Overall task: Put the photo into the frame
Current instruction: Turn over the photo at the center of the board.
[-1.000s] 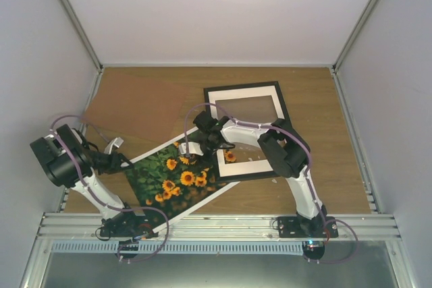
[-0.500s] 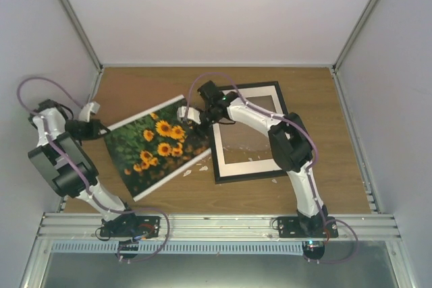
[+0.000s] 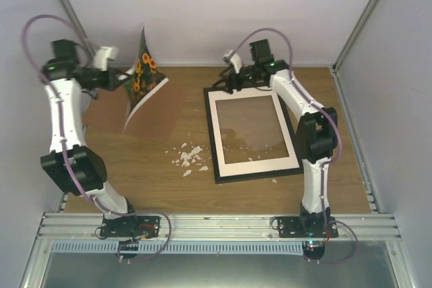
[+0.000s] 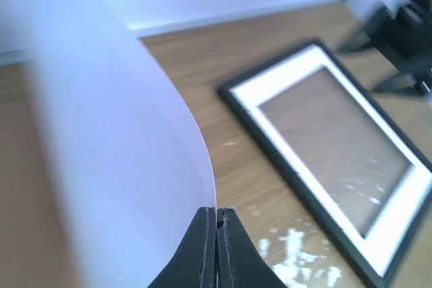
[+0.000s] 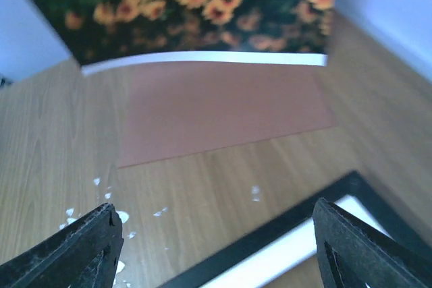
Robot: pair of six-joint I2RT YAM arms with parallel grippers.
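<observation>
Starting at the near side of the wooden table (image 3: 169,193): finding a scatter of white flecks (image 3: 189,158) on the wood, just left of the frame (image 3: 256,175). Logging the frame flat on the table, right of centre, with a thin black border around a white mat (image 3: 243,94). Noting a glossy clear window (image 3: 250,126) inside the mat, showing wood grain and patches of glare.

Moving farther: spotting the right gripper (image 3: 223,85) raised over the frame's far left corner, fingers (image 5: 74,254) spread wide and apart from the frame. Looking past that corner in the right wrist view to a brown backing board (image 5: 223,112), flat on the table below the photo (image 3: 143,72).

Marking the left gripper (image 4: 216,215) at the far left, lifted high, jaws pinched tight on one edge of the photo. Recording the photo off the table, hanging on edge and curled, well left of the frame and not touching it. Seeing the sunflower face turned toward the right arm and the plain white back turned toward the left wrist camera. Catching orange blooms on dark green, slightly blurred, and the thin white border along the lower edge in the right wrist view.
</observation>
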